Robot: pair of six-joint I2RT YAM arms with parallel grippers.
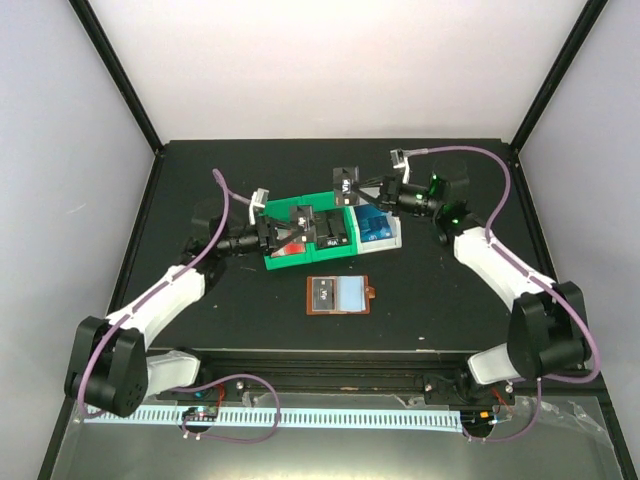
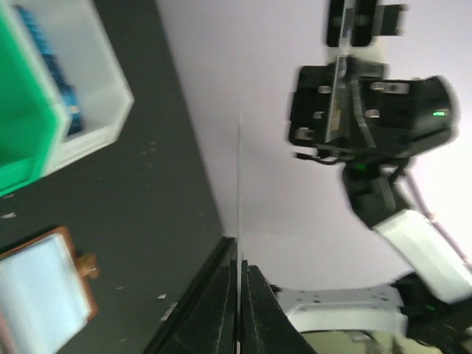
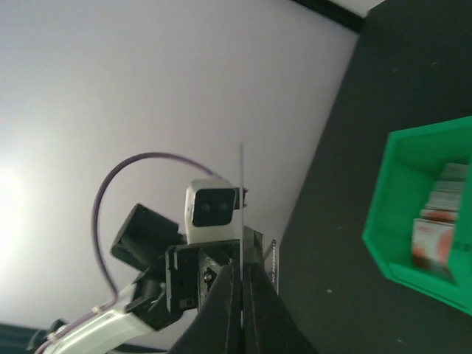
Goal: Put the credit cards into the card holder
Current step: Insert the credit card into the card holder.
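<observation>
Top view: left gripper (image 1: 298, 236) over the green bin (image 1: 285, 258); right gripper (image 1: 352, 187) clenched on a black card (image 1: 345, 180) above the white bin (image 1: 392, 240). Card holder (image 1: 340, 296) lies open on the table, just in front of the bins. Left wrist: jaws clamped on a thin card (image 2: 238, 184), seen edge-on. Right wrist: black card edge-on, pinched. Judgement: one arm at a time, lower the card flat and slide a short edge into a clear pocket. White print on the black card is illegible.

We find bare table (image 1: 440, 300) left, right and near of the card holder (image 1: 340, 296). Beyond it the green bin (image 1: 278, 262) and white bin (image 1: 393, 240) block the way, with the left gripper (image 1: 305, 235) and right gripper (image 1: 362, 188) close together there.
</observation>
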